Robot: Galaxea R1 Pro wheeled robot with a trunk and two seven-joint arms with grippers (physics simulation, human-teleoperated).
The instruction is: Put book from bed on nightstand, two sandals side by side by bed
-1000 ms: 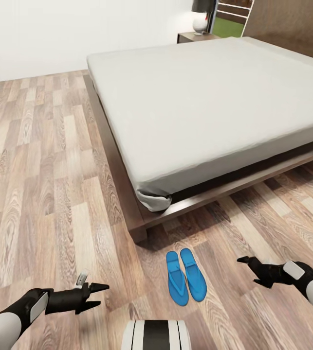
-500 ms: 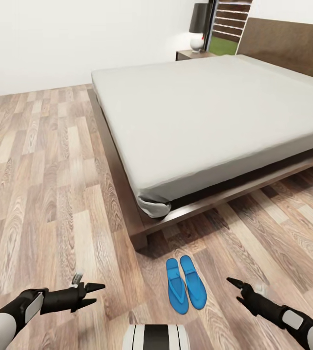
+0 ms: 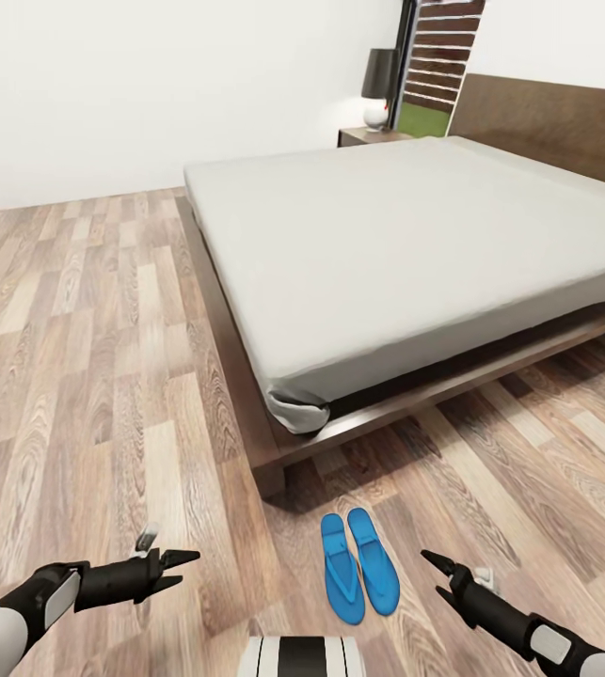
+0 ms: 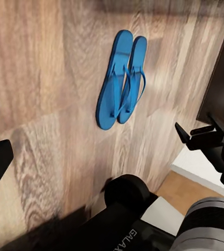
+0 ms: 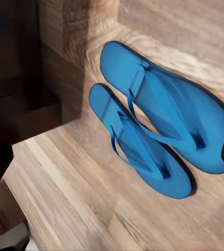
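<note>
Head view: the two blue flip-flops (image 3: 359, 564) lie touching on the plank floor (image 3: 86, 376), between the spread left gripper (image 3: 182, 565) and spread right gripper (image 3: 440, 575), near the bed (image 3: 415, 254) corner. Wrist views: both grippers empty. A low sweep could knock the pair apart.

Blue sandals (image 4: 123, 78) touching, flat on floor (image 4: 44, 78).
</note>
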